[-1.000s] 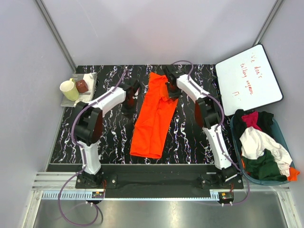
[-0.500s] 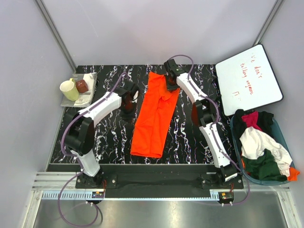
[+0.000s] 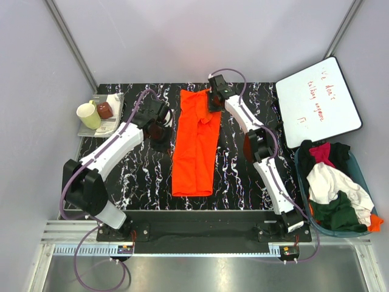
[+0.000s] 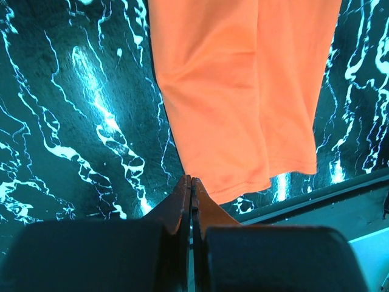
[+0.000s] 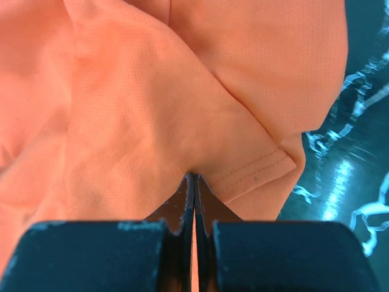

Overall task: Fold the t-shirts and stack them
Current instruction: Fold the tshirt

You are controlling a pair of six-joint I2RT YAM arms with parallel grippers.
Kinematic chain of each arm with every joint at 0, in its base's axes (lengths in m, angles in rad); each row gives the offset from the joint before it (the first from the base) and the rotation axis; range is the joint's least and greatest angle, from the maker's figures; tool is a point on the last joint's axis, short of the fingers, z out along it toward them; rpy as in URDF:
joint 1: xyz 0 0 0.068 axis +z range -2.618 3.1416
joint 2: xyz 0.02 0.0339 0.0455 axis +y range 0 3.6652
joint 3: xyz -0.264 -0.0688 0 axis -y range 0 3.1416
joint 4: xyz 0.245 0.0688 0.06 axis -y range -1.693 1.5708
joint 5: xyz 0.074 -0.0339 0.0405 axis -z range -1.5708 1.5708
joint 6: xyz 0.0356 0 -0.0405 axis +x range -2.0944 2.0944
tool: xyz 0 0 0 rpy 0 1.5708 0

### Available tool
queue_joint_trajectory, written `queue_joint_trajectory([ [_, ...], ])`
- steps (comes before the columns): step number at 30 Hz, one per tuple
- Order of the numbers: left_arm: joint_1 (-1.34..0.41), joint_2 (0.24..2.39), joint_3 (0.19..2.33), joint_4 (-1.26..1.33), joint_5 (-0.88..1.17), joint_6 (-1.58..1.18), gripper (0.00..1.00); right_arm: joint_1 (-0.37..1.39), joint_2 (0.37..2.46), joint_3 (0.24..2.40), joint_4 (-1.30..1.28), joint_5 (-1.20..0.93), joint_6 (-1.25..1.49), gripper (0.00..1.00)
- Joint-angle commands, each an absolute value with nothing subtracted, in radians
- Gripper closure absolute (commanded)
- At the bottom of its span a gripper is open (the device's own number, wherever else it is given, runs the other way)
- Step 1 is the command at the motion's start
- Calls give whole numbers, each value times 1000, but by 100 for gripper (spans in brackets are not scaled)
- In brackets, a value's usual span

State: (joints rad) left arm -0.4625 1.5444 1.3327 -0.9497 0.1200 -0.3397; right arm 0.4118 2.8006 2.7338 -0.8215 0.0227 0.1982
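1. The orange t-shirt (image 3: 196, 152) lies in the middle of the black table (image 3: 134, 176). It is a long thin strip that runs from 12 o'clock to 6 o'clock.
2. The right gripper (image 3: 213, 102) is at the far end of the strip, near its 1 o'clock corner. In the right wrist view its fingers are pressed together and rest on top of the orange cloth, just beside a stitched hem (image 5: 258, 170).
3. The left gripper (image 3: 159, 132) is at the 9 o'clock side of the strip, just beside its edge. Its fingers are pressed together too, and no cloth shows between them, so I think it holds nothing.
4. I think the sides of this shirt are already folded in, and the step now is folding the strip in half the short way.
5. For the next move, I think the left gripper must open and pinch the 11 o'clock corner. Then both arms can lift the far end evenly and lay it down toward 6 o'clock.
6. More shirts wait in the basket (image 3: 363, 176) at 4 o'clock, with a white t-shirt (image 3: 328, 179) and a dark green t-shirt (image 3: 337, 213) on top. No folded stack shows on the table, so most of the job looks not yet done.
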Motion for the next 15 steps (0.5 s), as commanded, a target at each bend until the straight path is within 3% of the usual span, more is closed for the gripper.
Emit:
queue_joint_trajectory([
  [1,-465,1536,1313,-945,138,-327,100,411,2794,2766,-742,-95,199,100],
  [5,-463,1508,1296,-930,117,-324,100,411,2523,2605,-735,-74,207,100],
  [6,-462,1491,1290,-922,115,-324,100,411,2460,2501,-733,-65,213,93],
  [8,-457,1473,1267,-910,118,-328,76,410,2264,2378,-733,-46,244,83],
  [10,-442,1445,1220,-881,156,-336,54,410,2134,2180,-730,-69,258,57],
  [11,-437,1436,1200,-868,172,-347,27,410,2012,2111,-730,-83,290,43],
  [13,-417,1407,1137,-828,224,-359,13,410,1895,1897,-729,-107,319,21],
  [14,-413,1399,1115,-816,241,-373,3,410,1790,1825,-726,-138,360,16],
  [15,-405,1384,1092,-789,261,-380,1,408,1742,1687,-727,-153,382,13],
])
